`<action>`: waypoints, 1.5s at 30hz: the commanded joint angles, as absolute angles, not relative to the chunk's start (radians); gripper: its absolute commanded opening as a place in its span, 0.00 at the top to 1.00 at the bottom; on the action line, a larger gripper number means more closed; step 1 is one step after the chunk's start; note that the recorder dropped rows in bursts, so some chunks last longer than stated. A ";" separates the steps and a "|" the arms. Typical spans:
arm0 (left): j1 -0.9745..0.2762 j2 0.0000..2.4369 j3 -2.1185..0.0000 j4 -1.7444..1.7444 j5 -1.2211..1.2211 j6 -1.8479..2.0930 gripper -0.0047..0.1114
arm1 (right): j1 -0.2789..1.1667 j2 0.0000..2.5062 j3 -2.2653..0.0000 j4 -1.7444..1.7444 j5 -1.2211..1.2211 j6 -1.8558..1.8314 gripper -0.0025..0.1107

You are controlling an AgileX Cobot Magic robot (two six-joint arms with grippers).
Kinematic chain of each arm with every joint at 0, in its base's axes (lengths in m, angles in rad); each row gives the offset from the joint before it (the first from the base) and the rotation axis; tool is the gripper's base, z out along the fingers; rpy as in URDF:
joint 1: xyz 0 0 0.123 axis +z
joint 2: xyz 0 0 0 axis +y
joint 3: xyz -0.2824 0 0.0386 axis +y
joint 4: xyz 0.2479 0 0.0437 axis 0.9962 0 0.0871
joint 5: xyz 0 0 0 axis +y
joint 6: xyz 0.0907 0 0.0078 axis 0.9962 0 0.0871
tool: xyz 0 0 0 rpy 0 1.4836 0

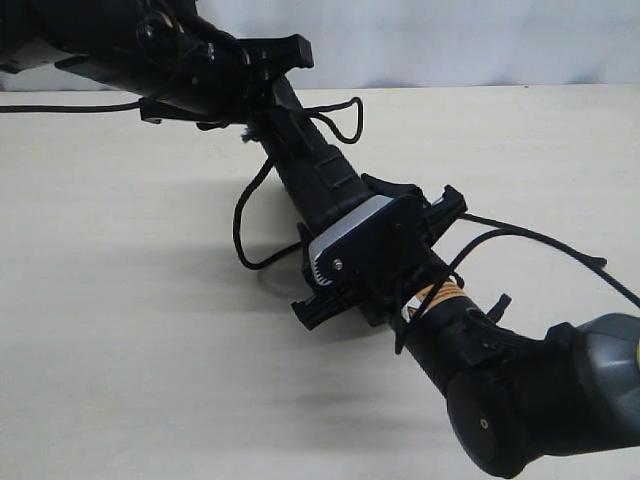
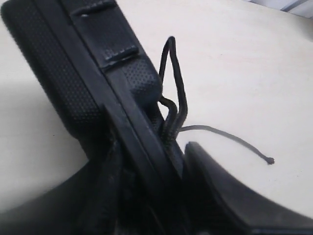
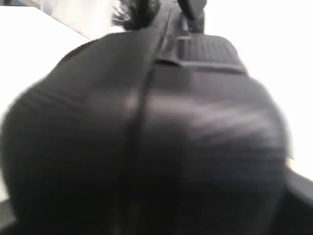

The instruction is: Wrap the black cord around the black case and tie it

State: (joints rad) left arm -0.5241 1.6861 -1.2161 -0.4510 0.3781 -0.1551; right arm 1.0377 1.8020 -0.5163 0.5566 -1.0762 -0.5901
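Observation:
The black case (image 1: 308,160) is held on edge above the table, one end at each gripper. My left gripper (image 1: 262,95) is shut on its far end. In the left wrist view the case (image 2: 73,73) runs between the fingers (image 2: 234,191). There the black cord (image 2: 174,88) is pinched against the case's edge, and its plain tip (image 2: 269,160) lies free. My right gripper (image 1: 345,205) is open at the near end. The blurred case (image 3: 146,137) fills the right wrist view, and a frayed tuft (image 3: 134,12) shows beyond it. Slack cord (image 1: 243,225) hangs down in a loop.
The cream tabletop (image 1: 120,330) lies under the case, with a pale wall along its far edge. The robot's own thin black cables (image 1: 560,245) arc over the table at the right. Another cable (image 1: 70,106) trails out to the left edge.

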 commanded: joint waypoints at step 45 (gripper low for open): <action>-0.523 1.684 -1.212 -0.395 0.330 -0.124 0.96 | 0.685 1.086 -0.635 0.725 -0.092 -0.834 0.34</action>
